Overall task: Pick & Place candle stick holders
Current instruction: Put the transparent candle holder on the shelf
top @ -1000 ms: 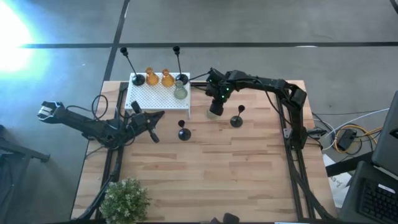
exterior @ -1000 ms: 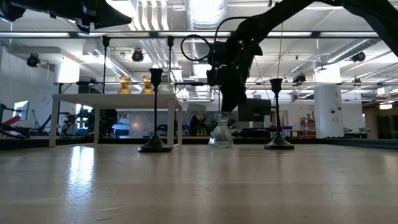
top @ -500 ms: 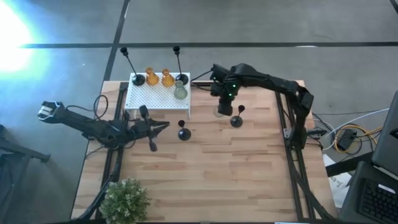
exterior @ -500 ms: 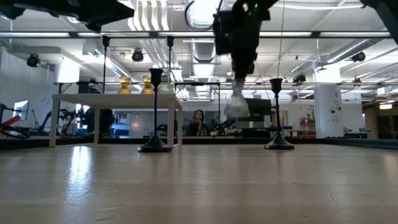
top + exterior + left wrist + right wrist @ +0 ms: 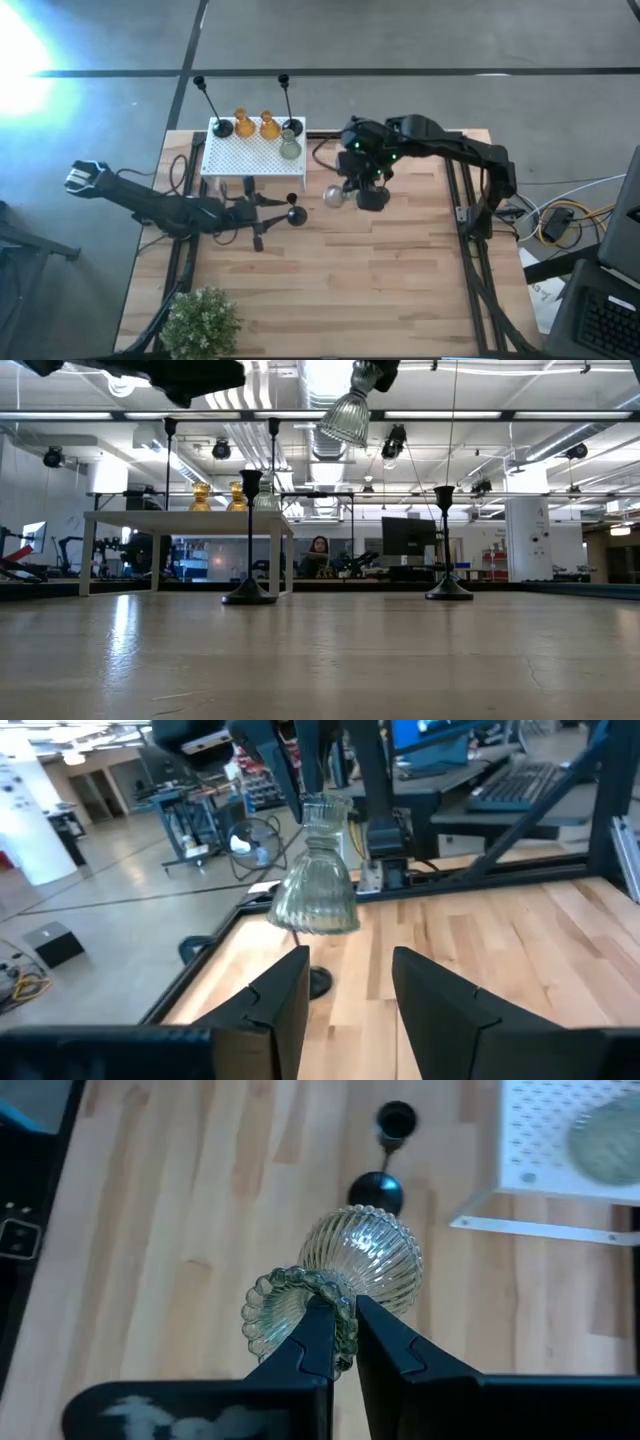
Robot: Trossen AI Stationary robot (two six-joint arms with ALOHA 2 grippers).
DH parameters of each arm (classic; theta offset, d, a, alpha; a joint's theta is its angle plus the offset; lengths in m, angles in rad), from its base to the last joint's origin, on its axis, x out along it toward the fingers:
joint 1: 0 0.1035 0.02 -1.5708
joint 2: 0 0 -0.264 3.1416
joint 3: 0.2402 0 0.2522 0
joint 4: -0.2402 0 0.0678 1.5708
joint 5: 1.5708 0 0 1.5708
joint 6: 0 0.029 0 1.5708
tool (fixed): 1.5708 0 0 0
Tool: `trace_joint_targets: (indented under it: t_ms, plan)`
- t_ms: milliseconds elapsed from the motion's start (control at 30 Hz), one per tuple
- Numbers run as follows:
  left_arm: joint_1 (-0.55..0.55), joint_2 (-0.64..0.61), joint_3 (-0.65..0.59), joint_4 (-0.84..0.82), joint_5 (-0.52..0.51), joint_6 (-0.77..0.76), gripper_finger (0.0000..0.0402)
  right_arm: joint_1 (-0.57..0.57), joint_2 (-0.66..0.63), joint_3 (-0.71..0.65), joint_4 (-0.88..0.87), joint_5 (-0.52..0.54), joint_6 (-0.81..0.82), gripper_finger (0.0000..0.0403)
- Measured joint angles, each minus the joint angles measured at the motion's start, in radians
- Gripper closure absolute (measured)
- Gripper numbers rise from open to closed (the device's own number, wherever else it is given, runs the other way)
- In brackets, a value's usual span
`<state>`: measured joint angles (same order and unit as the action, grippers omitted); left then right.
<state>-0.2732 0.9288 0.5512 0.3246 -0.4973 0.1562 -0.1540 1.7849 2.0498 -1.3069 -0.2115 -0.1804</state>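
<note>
Right gripper [image 5: 342, 1342] pinches a pale green glass holder [image 5: 335, 196] high above bare mid-table boards; left gripper [image 5: 350, 982], fingers spread, hovers beside a black holder [image 5: 294, 213].

holders [image 5: 255, 125] on box [image 5: 252, 153], plant [image 5: 201, 321] near corner

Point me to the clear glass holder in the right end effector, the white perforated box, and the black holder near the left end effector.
clear glass holder [image 5: 362, 1258]: right wrist view, ribbed bell.
white perforated box [image 5: 250, 155]: high view, bare perforated top.
black holder [image 5: 295, 215]: high view, round base.
</note>
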Motion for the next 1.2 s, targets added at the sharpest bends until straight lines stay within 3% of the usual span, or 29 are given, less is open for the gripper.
trace_joint_targets:
  t_ms: [267, 500, 867, 1200]
  plan:
    - [0.06, 0.21, 0.188, 0.006, 0.057, 0.051, 0.0252, 0.07, 0.003, -0.01, 0.001, 0.001, 0.034, 0.0389]
    - [0.144, 0.355, 0.36, -0.09, 0.176, 0.019, 0.0252, 0.076, 0.012, -0.015, 0.003, 0.005, 0.042, 0.0389]
    - [0.213, 0.495, 0.465, -0.098, 0.392, -0.036, 0.0252, 0.08, 0.012, -0.015, 0.008, 0.004, 0.023, 0.0389]
    - [0.225, 0.562, 0.523, -0.107, 0.419, -0.057, 0.0252, 0.086, 0.012, -0.017, 0.01, -0.001, 0.023, 0.0389]
